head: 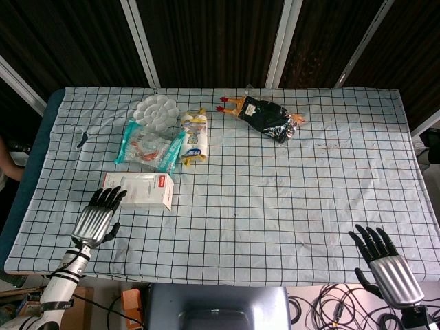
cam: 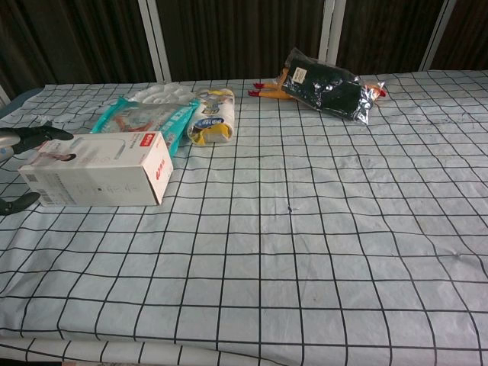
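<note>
White cardboard box with a red end (head: 139, 190) lies flat on the checked cloth (head: 289, 206), just in front of the teal packet (head: 141, 146). Left hand (head: 97, 214), fingers apart, holds nothing and its fingertips touch the box's near end. A push could slide it into the packet. Right hand (head: 383, 265) lies spread, far away.

Head view: high, looking down, whole table (head: 275, 206). Chest view: low, near, forward across same table.

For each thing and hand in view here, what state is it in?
Left hand: open, fingers touching the box end.
Right hand: open, holds nothing.
White box: closed, lying flat.
Teal packet: sealed, flat.
Yellow pouch: lying down.
Dark bag: lying down.
White palette: flat.
</note>
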`<control>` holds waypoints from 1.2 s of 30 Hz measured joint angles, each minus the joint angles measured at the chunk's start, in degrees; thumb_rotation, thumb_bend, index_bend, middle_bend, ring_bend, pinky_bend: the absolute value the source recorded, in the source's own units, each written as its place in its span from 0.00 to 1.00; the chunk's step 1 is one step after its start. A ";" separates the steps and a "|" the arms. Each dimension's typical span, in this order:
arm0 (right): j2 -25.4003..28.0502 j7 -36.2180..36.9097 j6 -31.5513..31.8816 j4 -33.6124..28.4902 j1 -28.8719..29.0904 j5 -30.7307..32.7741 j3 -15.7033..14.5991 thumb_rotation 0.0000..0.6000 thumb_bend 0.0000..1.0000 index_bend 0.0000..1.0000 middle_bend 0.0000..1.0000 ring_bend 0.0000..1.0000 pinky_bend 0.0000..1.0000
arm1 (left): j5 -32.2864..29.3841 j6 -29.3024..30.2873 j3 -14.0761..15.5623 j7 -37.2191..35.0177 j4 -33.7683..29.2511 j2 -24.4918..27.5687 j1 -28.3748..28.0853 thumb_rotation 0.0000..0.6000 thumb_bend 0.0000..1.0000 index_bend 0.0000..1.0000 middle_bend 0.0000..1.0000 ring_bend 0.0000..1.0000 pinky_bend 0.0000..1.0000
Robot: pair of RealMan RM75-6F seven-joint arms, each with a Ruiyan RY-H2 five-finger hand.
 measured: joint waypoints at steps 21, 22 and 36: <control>0.06 0.60 0.18 0.25 0.09 -0.55 -0.12 1.00 0.37 0.00 0.00 0.00 0.00 | 2.53 6.12 -0.77 -0.39 2.79 -4.38 0.11 1.00 0.71 0.04 1.00 1.00 1.00; 0.06 0.55 0.06 0.22 0.13 -0.55 -0.14 1.00 0.37 0.00 0.00 0.00 0.00 | 0.93 5.53 -0.79 0.73 2.31 -4.24 -0.03 1.00 0.72 0.03 1.00 1.00 1.00; 0.04 0.09 -0.26 -0.02 0.22 -0.38 -0.11 1.00 0.37 0.00 0.00 0.00 0.00 | -9.99 1.44 -0.31 8.22 -2.78 -1.50 -2.70 1.00 0.71 0.04 1.00 1.00 1.00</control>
